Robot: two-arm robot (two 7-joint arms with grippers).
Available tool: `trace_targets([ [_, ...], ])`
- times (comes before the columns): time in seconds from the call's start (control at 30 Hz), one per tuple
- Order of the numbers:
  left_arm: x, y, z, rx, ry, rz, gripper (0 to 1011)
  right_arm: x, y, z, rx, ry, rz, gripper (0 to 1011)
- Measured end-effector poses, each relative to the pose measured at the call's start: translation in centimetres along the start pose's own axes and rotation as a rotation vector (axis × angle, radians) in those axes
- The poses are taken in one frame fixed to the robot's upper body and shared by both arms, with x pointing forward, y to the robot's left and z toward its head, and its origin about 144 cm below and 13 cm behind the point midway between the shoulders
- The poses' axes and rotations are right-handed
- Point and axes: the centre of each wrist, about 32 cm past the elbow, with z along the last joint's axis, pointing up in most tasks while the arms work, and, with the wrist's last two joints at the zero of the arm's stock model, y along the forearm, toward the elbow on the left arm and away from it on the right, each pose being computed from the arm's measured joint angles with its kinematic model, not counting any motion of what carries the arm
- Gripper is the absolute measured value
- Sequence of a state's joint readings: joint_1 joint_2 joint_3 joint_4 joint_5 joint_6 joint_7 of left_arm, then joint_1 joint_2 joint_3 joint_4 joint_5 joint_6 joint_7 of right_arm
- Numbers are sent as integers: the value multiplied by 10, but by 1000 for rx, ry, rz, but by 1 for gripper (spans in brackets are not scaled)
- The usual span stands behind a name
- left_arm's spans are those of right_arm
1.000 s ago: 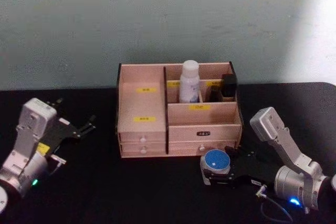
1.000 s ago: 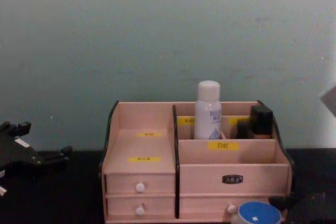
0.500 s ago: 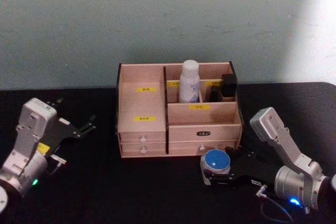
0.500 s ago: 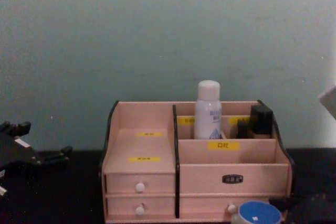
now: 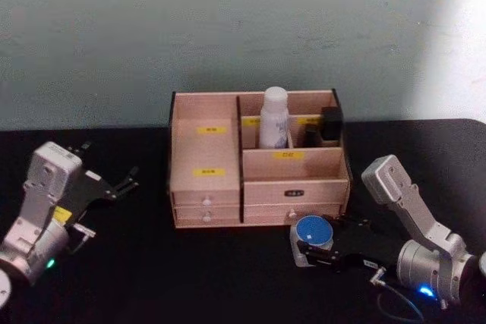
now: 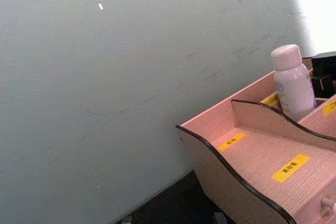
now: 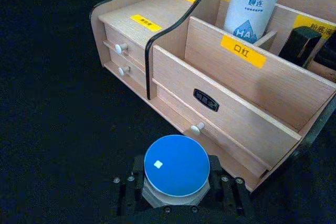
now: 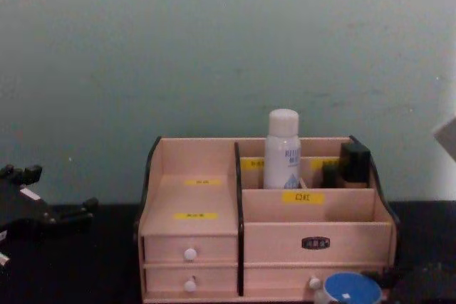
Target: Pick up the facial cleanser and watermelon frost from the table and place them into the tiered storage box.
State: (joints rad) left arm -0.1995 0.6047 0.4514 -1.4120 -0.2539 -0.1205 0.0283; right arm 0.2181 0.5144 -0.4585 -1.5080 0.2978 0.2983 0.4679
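The watermelon frost (image 5: 313, 230), a squat jar with a blue lid (image 7: 176, 165), stands on the black table just in front of the tiered storage box (image 5: 205, 158), near a lower right drawer knob. My right gripper (image 5: 313, 246) reaches in low from the right. It is closing on the jar, with a finger (image 7: 128, 188) to each side. The facial cleanser (image 5: 274, 117) stands upright in a back compartment of the box, also seen in the right wrist view (image 7: 255, 3) and chest view (image 8: 282, 151). My left gripper (image 5: 110, 163) rests open at the far left.
Dark small items (image 5: 330, 125) fill the back right compartment beside the bottle. The box's left stepped shelf (image 8: 189, 197) and front right compartment (image 7: 236, 103) hold nothing. A pale wall stands close behind the box. A cable (image 5: 395, 305) loops on the table near my right arm.
The right gripper's fingers have drawn in toward the jar, which has stayed in place. The left arm has not moved.
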Motion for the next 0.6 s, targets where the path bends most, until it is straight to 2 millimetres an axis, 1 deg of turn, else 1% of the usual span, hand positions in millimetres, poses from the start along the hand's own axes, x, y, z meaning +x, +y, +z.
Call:
trace_targets([
  [0.07, 0, 0, 0, 0, 0, 0, 1002, 0, 0, 0, 0, 0, 0, 728],
  [0.47, 0, 0, 0, 0, 0, 0, 1001, 0, 0, 0, 0, 0, 1, 728],
  [0.6, 0, 0, 0, 0, 0, 0, 1001, 1, -4, 1, 18, 12, 12, 728],
])
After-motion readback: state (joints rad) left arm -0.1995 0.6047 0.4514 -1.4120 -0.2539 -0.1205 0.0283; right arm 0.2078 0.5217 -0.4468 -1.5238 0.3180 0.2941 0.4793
